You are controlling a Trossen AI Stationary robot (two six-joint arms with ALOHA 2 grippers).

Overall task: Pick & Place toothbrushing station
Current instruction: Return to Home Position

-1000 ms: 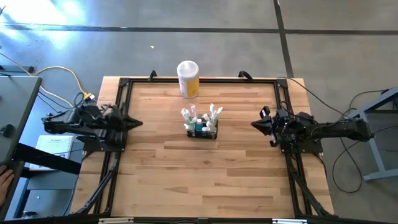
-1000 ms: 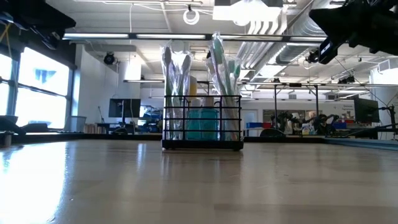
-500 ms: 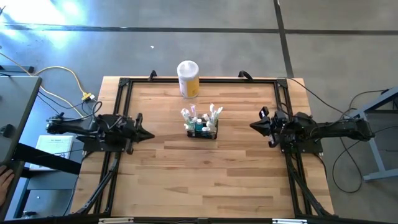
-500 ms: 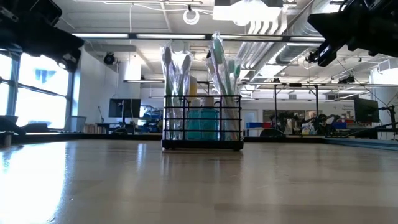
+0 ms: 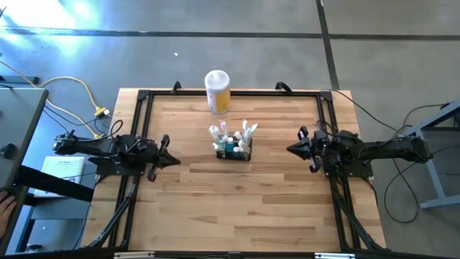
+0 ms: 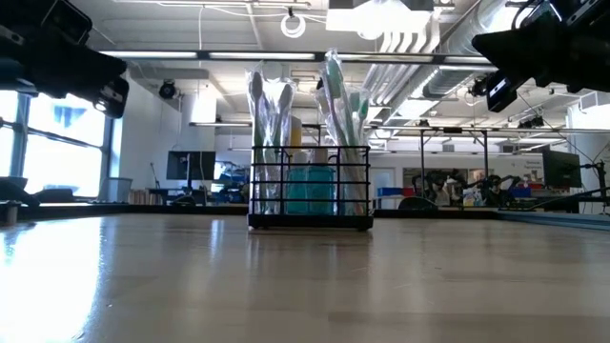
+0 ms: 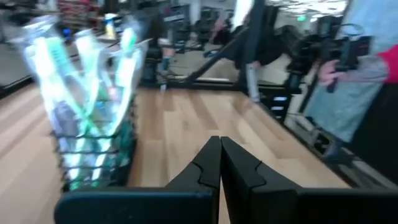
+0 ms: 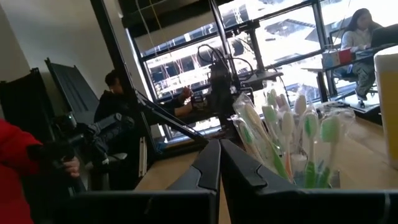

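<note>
The toothbrushing station (image 5: 233,149) stands in the middle of the desk (image 5: 237,208), and the left pincer (image 5: 172,160) and right pincer (image 5: 290,150), both pinched closed and empty, are well apart from it. A pincer swinging inward could tip it and spill its brushes (image 5: 248,130). No writing can be read, even on the yellow can (image 5: 218,90).

Bright all round. In the low view ceiling strip lights (image 6: 191,55) run above the toothbrushing station (image 6: 310,195), leaving its wire dark; window glare washes the table (image 6: 57,276) left of it. Right wrist view: windows (image 8: 292,31) behind it blow out white.
</note>
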